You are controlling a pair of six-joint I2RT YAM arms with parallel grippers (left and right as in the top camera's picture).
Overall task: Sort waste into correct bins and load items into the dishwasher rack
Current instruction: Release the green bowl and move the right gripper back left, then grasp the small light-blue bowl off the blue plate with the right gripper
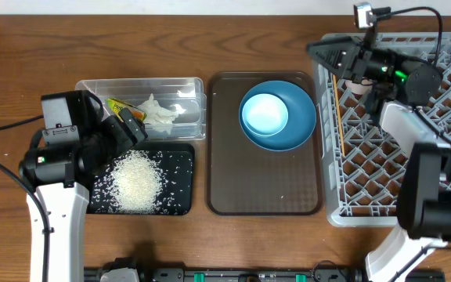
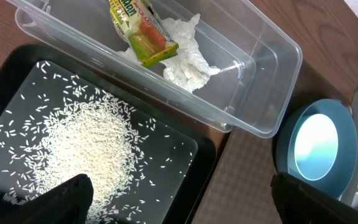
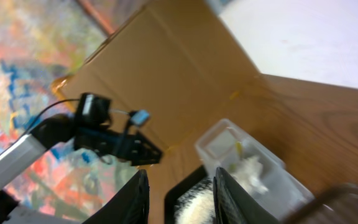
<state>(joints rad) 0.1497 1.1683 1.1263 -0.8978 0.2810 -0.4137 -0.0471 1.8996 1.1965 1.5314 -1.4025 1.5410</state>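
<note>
Left gripper (image 1: 130, 125): hovers over the seam between the two bins, jaws at full spread, holding nothing.

Clear rectangular plastic tub (image 1: 190, 90): holds the small yellow-green snack wrapper (image 2: 143, 34), which lies on the crumpled white tissue (image 2: 182, 53).

Shallow black rectangular tray (image 1: 180, 200): sits just in front of the tub and carries the loose white rice grains (image 1: 137, 182), heaped at the centre with strays toward the walls.

Judgement: the waste looks sorted, so the step in hand is rack loading.

Dark brown serving tray (image 1: 265, 184): the large blue plate (image 1: 300, 117) sits at its far end, with the small light-blue bowl (image 1: 265, 113) nested on it. The near half is bare, which gives room for a descent.

Large square grey plastic rack (image 1: 358, 176): touches the serving tray's right edge. The pair of wooden chopsticks (image 1: 339, 117) lies along its left wall.

Right gripper (image 3: 178, 186): held above the rack's far-left corner and aimed leftward, jaws partly apart, with nothing between the fingers in the wrist view.

Next move, as judged: lift the bowl off the plate first. The bowl's rim sits low inside the plate, so a fingertip must slip over that rim. Carrying it across means clearing the rack wall and the pegs.
</note>
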